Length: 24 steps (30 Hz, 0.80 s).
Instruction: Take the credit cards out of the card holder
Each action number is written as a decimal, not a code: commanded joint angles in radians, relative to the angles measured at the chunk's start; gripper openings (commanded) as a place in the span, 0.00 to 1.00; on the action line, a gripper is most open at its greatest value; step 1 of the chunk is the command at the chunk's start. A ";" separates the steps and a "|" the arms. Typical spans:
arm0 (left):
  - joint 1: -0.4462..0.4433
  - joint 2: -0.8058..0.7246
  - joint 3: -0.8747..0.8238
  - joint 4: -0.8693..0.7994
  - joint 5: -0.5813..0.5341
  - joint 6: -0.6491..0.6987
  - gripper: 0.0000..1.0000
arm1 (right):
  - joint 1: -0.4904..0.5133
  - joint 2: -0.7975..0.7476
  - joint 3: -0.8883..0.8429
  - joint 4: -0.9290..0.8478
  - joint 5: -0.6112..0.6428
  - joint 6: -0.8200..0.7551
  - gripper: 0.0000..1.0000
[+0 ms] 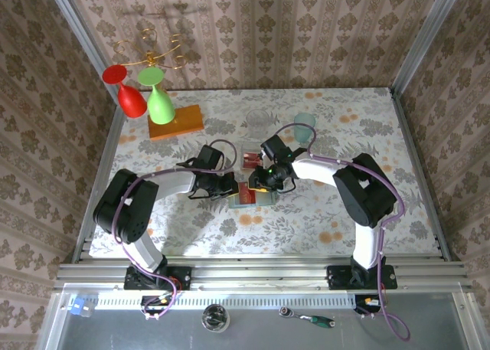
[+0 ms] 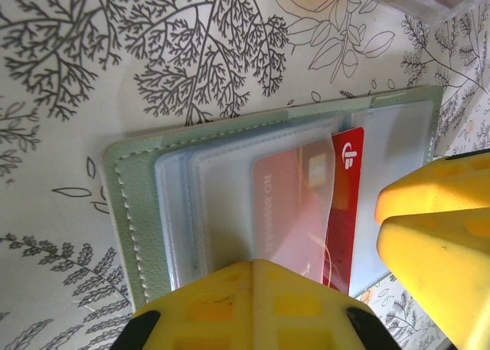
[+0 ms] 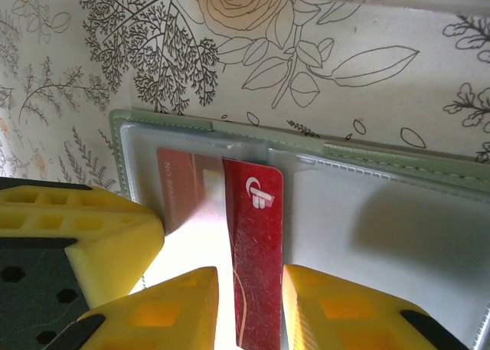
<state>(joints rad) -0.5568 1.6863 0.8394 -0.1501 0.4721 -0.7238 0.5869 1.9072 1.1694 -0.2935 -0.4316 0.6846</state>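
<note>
Grey-green card holder [image 2: 122,212], red credit card [image 3: 256,235] poking out, left gripper [image 2: 253,296] closed, right gripper [image 3: 249,296] narrow around it, hold unclear, overhead adds teal cup [image 1: 305,122]

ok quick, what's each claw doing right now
left claw: closed, gripping the card holder, tip down
right claw: part open around the red card, which sticks partly out of its slot

Red card [image 3: 256,258] lower end cut off at bottom edge; card holder [image 2: 126,204] near side hidden behind left fingers [image 2: 253,304].
</note>
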 commanded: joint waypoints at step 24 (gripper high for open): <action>-0.007 0.044 0.007 -0.045 -0.010 0.024 0.00 | -0.004 0.009 -0.050 0.088 -0.101 0.043 0.18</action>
<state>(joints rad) -0.5568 1.6962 0.8463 -0.1493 0.4789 -0.7238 0.5823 1.9369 1.1347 -0.2226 -0.4908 0.7143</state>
